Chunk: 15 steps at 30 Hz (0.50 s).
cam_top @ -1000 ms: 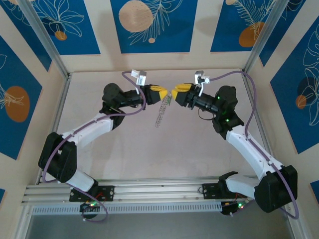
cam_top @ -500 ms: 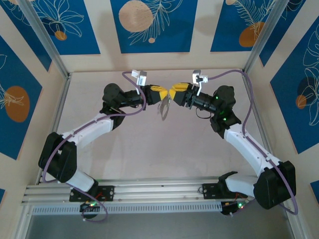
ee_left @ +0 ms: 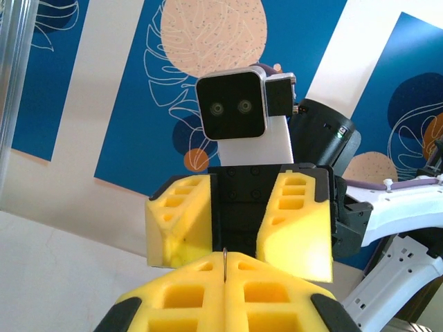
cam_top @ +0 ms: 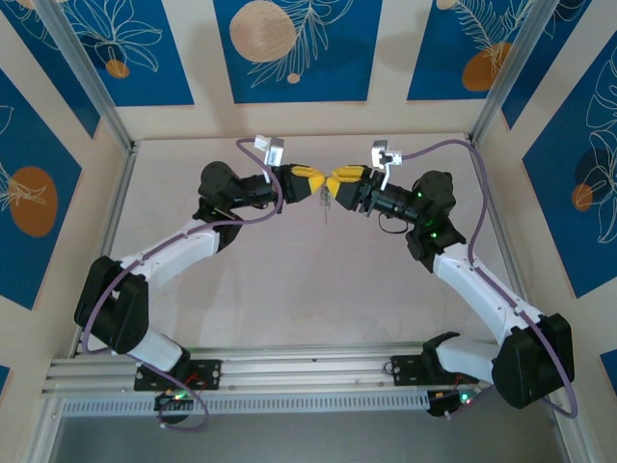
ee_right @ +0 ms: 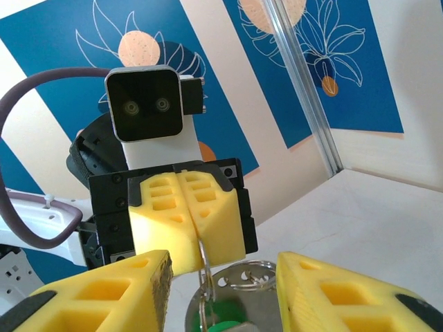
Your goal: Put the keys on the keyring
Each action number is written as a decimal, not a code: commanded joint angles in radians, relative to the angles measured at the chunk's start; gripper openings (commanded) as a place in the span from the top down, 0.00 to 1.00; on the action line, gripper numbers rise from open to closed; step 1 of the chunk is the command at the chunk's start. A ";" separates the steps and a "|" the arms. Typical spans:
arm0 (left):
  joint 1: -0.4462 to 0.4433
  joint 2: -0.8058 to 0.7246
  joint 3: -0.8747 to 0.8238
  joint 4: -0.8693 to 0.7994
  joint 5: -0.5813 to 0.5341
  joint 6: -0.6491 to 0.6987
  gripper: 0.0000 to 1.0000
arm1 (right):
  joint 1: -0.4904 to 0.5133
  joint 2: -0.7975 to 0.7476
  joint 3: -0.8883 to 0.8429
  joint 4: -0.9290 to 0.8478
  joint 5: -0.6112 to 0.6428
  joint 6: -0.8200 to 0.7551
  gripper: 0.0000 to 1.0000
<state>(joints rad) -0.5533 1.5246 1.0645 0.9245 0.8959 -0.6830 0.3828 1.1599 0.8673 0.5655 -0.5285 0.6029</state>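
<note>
Yellow fingers of the left gripper are pressed tight together on the thin grey wire of the keyring, which pokes out between them. The keys, silvery with a green piece among them, hang from the wire just below the left gripper. Facing the left gripper tip to tip, the right gripper stands part-open, with one finger on either side of the keys and no clear grip on them.
</note>
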 commanded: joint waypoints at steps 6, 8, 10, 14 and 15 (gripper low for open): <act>-0.011 -0.028 0.006 0.048 -0.012 -0.003 1.00 | 0.009 0.006 -0.003 0.031 -0.016 0.006 0.68; -0.010 -0.027 0.008 0.047 -0.012 -0.003 1.00 | 0.011 0.009 -0.003 0.031 -0.021 0.008 0.70; -0.010 -0.029 0.008 0.049 -0.012 -0.003 1.00 | 0.011 0.012 -0.003 0.033 -0.026 0.008 0.75; -0.010 -0.028 0.007 0.050 -0.014 -0.003 1.00 | 0.014 0.019 -0.004 0.039 -0.038 0.011 0.83; -0.011 -0.028 0.006 0.050 -0.014 -0.004 1.00 | 0.013 0.022 -0.003 0.041 -0.044 0.012 0.86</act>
<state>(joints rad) -0.5533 1.5246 1.0645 0.9241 0.8932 -0.6830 0.3889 1.1728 0.8673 0.5819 -0.5514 0.6170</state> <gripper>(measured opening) 0.047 0.152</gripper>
